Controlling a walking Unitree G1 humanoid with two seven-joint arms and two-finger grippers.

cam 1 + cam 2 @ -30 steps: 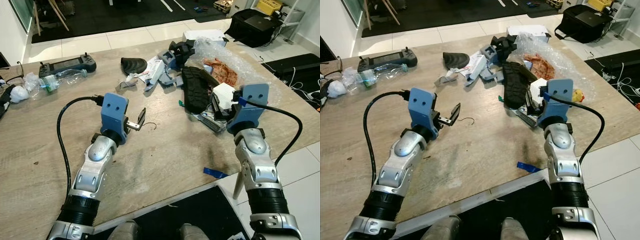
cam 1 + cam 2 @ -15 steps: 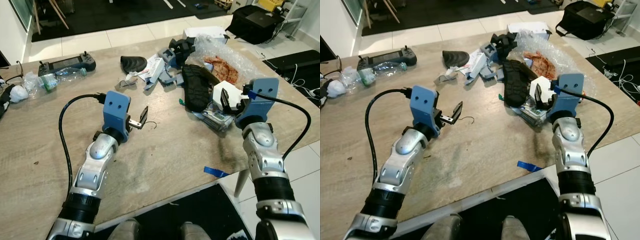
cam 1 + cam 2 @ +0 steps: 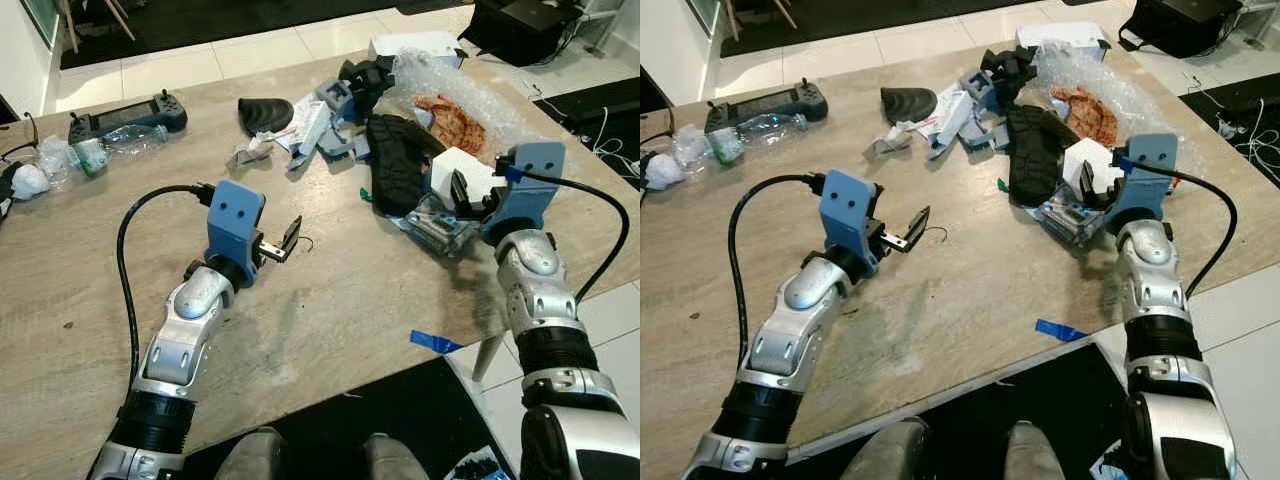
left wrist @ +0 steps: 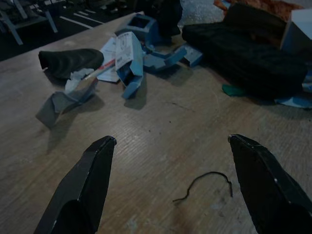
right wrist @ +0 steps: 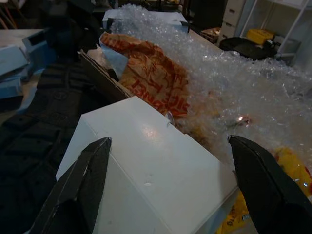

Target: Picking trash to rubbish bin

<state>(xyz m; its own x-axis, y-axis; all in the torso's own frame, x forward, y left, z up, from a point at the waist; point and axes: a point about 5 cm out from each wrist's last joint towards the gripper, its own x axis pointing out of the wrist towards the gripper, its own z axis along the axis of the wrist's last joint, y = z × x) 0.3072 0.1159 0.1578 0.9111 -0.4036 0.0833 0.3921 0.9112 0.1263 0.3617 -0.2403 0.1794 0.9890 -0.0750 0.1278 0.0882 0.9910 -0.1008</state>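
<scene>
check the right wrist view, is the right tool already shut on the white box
No, the right tool is open, its fingers spread in front of the white box without closing on it.

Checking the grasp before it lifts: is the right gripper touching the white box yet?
Apart. In the right wrist view the right gripper is open, its fingers spread in front of the white box.

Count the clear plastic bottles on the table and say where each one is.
1: a crushed plastic bottle lies at the far left of the table, just in front of the handheld controller. Others may be hidden under the trash pile.
</scene>
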